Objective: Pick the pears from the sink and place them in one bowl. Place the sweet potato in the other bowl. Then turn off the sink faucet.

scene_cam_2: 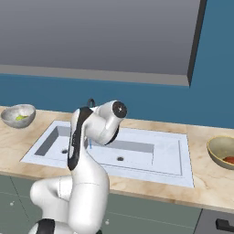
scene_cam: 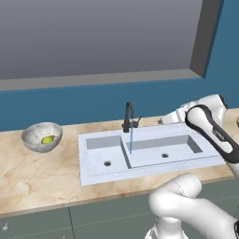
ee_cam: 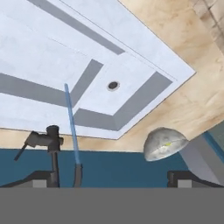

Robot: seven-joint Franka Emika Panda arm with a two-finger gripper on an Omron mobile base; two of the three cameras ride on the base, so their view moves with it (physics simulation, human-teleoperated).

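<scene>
Looming white across the foreground, the arm rises from its base and bends over the right half of the sink (scene_cam: 93,161), whose two basins look empty apart from their drains. Water is running: a thin blue stream (scene_cam: 131,139) drops from the black faucet (scene_cam: 128,114) into the basin. At the left end of the counter (scene_cam: 32,172) the grey bowl (scene_cam: 35,134) holds a yellow-green pear (scene_cam: 47,139); I cannot make out the brown one. Far to the right, the other bowl (scene_cam_2: 215,148) shows something orange-red inside, likely the sweet potato (scene_cam_2: 229,159).

From the hand view, the gripper (ee_cam: 113,177) looks spread wide with nothing between its tips, looking back toward the faucet and its small side lever (ee_cam: 22,150).

By my reckoning only the faucet remains. The lever is slim and sits beside the neck, so a wide, poorly lined-up approach could strike the neck or slide past the lever, leaving the water on.
</scene>
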